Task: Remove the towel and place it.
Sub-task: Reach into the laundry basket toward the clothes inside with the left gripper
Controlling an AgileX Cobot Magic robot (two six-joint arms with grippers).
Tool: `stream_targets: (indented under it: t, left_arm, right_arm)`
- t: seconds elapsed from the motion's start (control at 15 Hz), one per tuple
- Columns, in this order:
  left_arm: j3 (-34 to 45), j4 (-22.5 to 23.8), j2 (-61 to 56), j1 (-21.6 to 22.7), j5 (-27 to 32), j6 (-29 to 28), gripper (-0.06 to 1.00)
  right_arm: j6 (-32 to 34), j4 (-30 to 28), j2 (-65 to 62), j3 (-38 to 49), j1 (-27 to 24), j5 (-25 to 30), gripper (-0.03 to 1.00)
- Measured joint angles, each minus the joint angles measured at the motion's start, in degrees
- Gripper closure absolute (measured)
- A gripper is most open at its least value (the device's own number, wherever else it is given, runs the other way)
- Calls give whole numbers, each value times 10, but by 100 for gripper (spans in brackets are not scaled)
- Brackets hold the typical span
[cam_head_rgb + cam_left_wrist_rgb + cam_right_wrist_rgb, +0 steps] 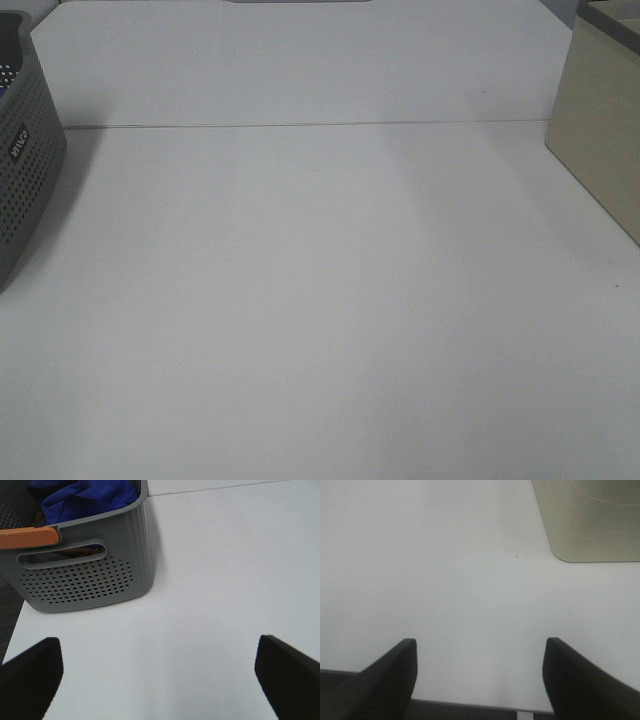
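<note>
Royal-blue towel (85, 497) bunched up inside the grey perforated basket (85, 580), heaped to about rim level, touched by neither gripper; orange handle (27, 537) lying along the basket's rim, just above a slot-shaped grip hole in the wall.

From the exterior high camera, only a slice of the basket (25, 170) showing at 9 o'clock on the white table (320, 300); small label (17, 143) on its wall, too small to read; beige box (600, 130) at 2 o'clock, cut off by the frame edge, well apart from the basket; thin seam (300, 125) running across the far part of the table from 9 towards 3 o'clock.

Left gripper (160, 675) hovering above bare table, near the basket yet apart from it; 2 dark fingers (30, 675) spread wide, nothing between them.

Right gripper (480, 675) above bare table close to the table's edge; 2 fingers (390, 675) likewise spread wide and empty; rounded corner of the beige box (590, 520) beyond them, not touched.
</note>
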Motion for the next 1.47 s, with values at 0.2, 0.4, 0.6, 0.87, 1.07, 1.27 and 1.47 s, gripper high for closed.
stream_targets:
  t: [0.2, 0.4, 0.6, 0.87, 1.07, 1.27, 1.47]
  left_arm:
    - [0, 0, 0, 0, 0, 0, -5]
    - [0, 0, 0, 0, 0, 0, -5]
    - [0, 0, 0, 0, 0, 0, -5]
    - [0, 0, 0, 0, 0, 0, -5]
    - [0, 0, 0, 0, 0, 0, -5]
    - [0, 0, 0, 0, 0, 0, -5]
    - [0, 0, 0, 0, 0, 0, -5]
  right_arm:
    - [0, 0, 0, 0, 0, 0, 27]
    - [0, 0, 0, 0, 0, 0, 27]
    - [0, 0, 0, 0, 0, 0, 27]
    - [0, 0, 0, 0, 0, 0, 27]
    - [0, 0, 0, 0, 0, 0, 27]
    - [0, 0, 0, 0, 0, 0, 27]
    - [0, 0, 0, 0, 0, 0, 27]
